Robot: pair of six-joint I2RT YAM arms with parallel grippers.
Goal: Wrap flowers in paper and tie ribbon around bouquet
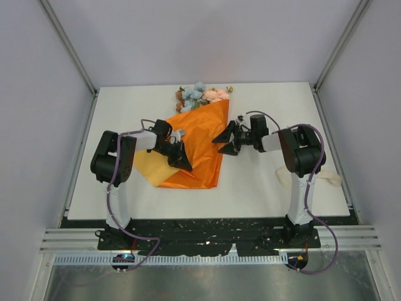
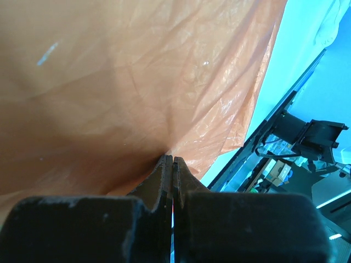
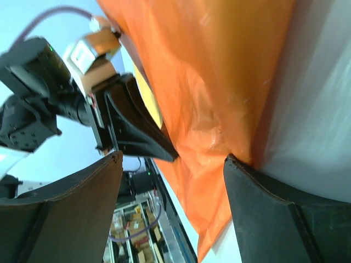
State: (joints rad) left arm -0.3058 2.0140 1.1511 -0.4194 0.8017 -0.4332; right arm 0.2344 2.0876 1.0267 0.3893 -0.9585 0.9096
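Two grippers are working at the paper [image 1: 203, 147]. We are seeing the left gripper [image 2: 172, 160] with its jaws pressed together, pinching a fold of the orange sheet, whose creases are running down into the fingertips. From above, this left gripper [image 1: 182, 160] is reaching in over the sheet's left part, beside a paler yellow-orange patch. The right gripper [image 1: 227, 143] is standing with its jaws spread wide and holding nothing, just beside the paper's right edge; in its own wrist view one fingertip [image 3: 230, 161] is sitting at that edge, though we cannot tell whether it is touching.

The paper is lying folded as a long wedge between the two arms, running from the near left to the far right. The flowers [image 1: 200, 95] are poking out past its far end, blooms in pale blue, pink and peach resting on the white table [image 1: 269, 100]. The ribbon [image 1: 329, 180] is lying well apart, near the right arm's base.
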